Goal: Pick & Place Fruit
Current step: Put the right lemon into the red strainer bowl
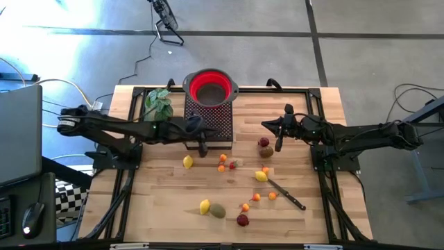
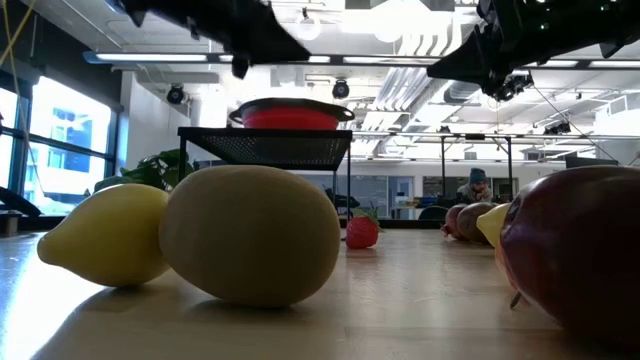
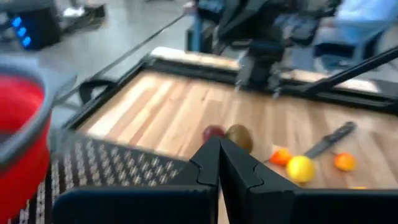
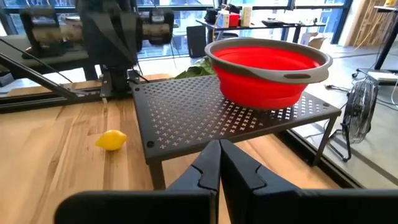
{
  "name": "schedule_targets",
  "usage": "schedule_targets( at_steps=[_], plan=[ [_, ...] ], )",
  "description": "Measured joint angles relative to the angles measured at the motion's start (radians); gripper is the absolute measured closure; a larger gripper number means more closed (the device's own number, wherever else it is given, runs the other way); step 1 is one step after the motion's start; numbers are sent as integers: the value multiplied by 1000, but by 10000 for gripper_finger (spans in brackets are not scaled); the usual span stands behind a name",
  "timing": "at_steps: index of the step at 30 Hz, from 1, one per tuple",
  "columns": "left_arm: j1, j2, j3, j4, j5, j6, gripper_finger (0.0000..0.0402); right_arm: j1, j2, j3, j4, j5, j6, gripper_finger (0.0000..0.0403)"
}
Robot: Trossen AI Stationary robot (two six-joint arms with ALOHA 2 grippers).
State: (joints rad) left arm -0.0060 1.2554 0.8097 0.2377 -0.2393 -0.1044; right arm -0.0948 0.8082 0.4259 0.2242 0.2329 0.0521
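Grey concrete floor surrounds a pale wooden desk (image 1: pixel 166 201), smooth and level, with a red bowl (image 1: pixel 210 86) on a black perforated stand (image 1: pixel 220 123) at its far edge. Scattered across the middle and front, the fruit (image 1: pixel 205 206) looks light, hard and rounded, so apt to roll; I would pinch each piece across its middle. Left tool (image 1: pixel 202 149) hangs over the stand, right tool (image 1: pixel 278 145) above a dark red piece; both are closed and empty.
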Motion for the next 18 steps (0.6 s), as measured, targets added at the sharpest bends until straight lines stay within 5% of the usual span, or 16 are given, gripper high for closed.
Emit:
schedule_targets(
  at_steps=[18],
  plan=[
    [10, -272, -1, -363, 19, 128, 402, 0, 0, 0, -64, 0, 60, 401]
  ],
)
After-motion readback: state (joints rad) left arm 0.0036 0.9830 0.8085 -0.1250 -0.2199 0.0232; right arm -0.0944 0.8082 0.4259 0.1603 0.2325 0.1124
